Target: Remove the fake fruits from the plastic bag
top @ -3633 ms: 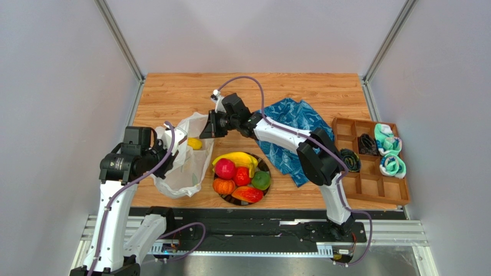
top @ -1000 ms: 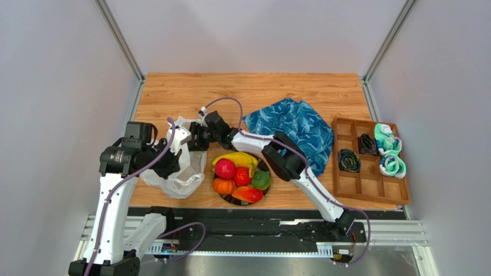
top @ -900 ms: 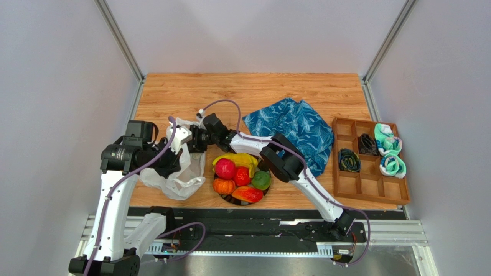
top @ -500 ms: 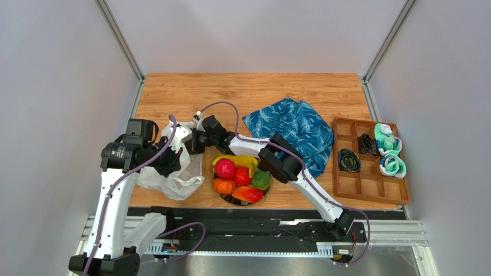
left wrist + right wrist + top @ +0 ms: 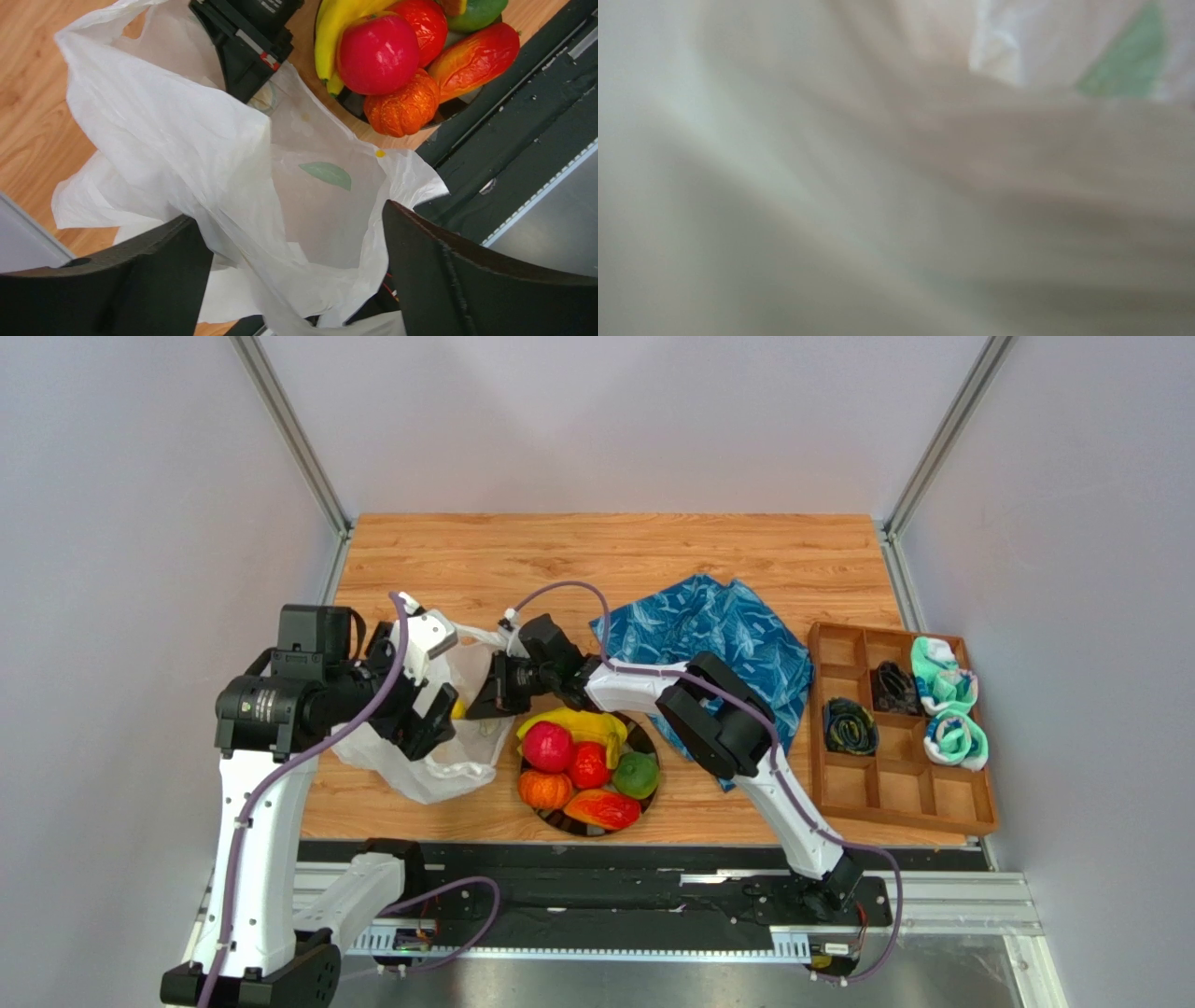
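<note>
The plastic bag (image 5: pixel 438 756) lies crumpled left of the plate (image 5: pixel 557 822), white with a green leaf mark (image 5: pixel 325 173). My left gripper (image 5: pixel 425 703) hangs open over it, and a loose fold of the bag (image 5: pixel 175 140) lies between its spread fingers (image 5: pixel 435 273). My right gripper (image 5: pixel 491 697) pokes into the bag's mouth from the right (image 5: pixel 247 87). Its wrist view shows only blurred white plastic (image 5: pixel 878 175), so its fingers are hidden. A speck of yellow (image 5: pixel 453 709) shows at the bag's mouth. On the plate sit a banana bunch (image 5: pixel 582 724), a red apple (image 5: pixel 377 52), an orange fruit (image 5: pixel 401 108), a green fruit (image 5: pixel 636 774) and a mango (image 5: pixel 474 56).
A blue patterned cloth (image 5: pixel 723 651) lies behind the right arm. A wooden compartment tray (image 5: pixel 898 787) with rolled socks stands at the right. The black rail (image 5: pixel 505 140) runs along the table's near edge, close to the bag and plate.
My left gripper has opened, let go of the bag and shifted up. My right gripper has closed and moved down and nearer inside the bag's mouth.
</note>
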